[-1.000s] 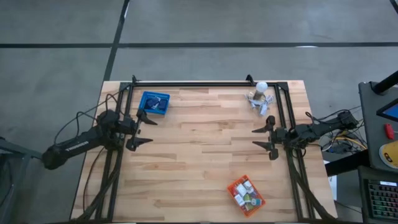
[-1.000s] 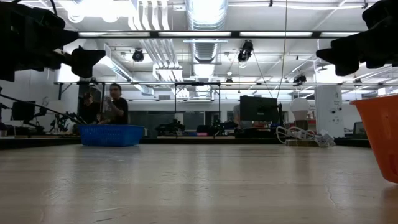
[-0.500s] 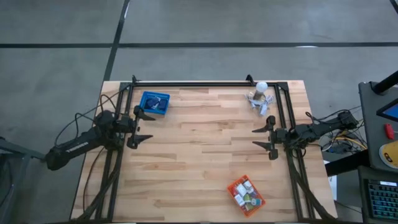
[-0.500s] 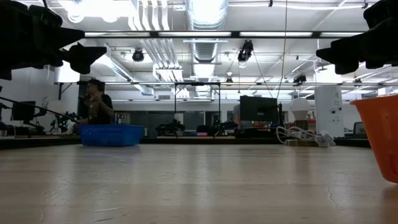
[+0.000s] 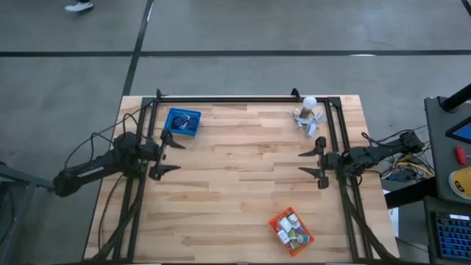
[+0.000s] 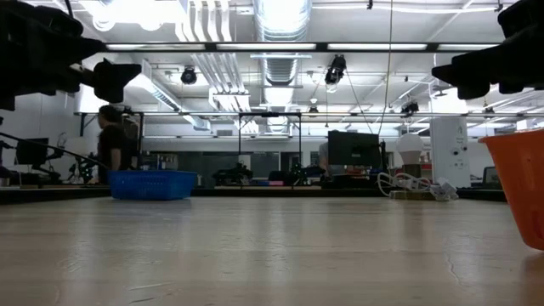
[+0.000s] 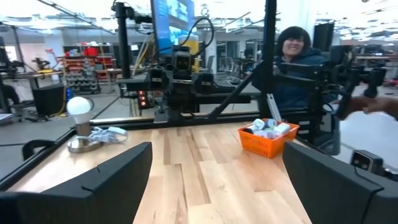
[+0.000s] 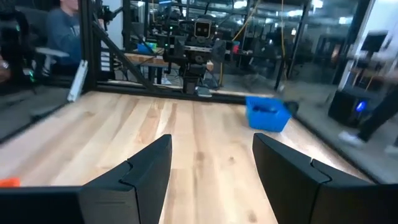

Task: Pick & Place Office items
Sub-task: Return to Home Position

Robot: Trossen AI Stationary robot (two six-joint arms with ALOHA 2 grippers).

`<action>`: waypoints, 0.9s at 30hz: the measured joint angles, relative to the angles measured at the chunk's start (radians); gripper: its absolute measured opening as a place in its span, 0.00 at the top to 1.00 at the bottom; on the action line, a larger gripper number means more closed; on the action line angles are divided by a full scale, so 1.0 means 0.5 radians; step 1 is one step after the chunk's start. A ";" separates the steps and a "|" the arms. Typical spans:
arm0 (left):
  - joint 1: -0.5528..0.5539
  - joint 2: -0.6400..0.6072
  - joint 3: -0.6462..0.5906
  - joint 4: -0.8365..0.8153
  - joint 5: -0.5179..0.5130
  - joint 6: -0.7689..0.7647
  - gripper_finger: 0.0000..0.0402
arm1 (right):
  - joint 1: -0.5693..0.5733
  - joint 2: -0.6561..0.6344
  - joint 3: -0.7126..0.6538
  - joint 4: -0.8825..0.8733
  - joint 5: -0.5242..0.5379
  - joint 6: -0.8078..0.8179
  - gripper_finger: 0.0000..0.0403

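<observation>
While both arms hang over the wooden table, each gripper holds nothing and its two fingers stand well apart. The left gripper is at the table's left side, just beside the blue mesh basket. The right gripper faces it from the right side. Most office items lie heaped in the orange mesh basket at the right, near the front edge. What the blue basket holds is too small to tell. A white ball-topped cluster stands at the rear right. A person stands beyond the table.
</observation>
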 joint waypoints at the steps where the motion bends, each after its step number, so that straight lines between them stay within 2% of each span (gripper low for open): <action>1: -0.017 0.000 0.000 0.000 0.000 0.004 0.09 | 0.000 0.000 0.000 0.005 0.000 -0.041 0.46; 6: -0.094 0.000 0.000 0.001 0.000 0.029 0.09 | 0.000 -0.001 0.001 0.084 0.001 -0.558 0.46; 12: -0.148 0.000 0.000 -0.001 0.032 0.034 0.09 | 0.000 0.000 0.000 0.078 0.000 -0.778 0.46; 14: -0.160 0.000 0.000 -0.003 0.092 0.032 0.09 | 0.002 0.000 0.000 0.078 -0.008 -0.676 0.46; 16: -0.172 0.000 0.000 -0.005 0.125 0.023 0.09 | 0.002 0.000 0.000 0.079 -0.060 -0.355 0.46; 18: -0.181 0.000 0.000 -0.006 0.129 0.021 0.09 | 0.001 0.000 0.000 0.091 -0.053 -0.168 0.46; 27: -0.181 0.000 0.001 -0.011 0.136 -0.025 0.09 | 0.000 0.008 0.001 0.034 0.026 0.105 0.46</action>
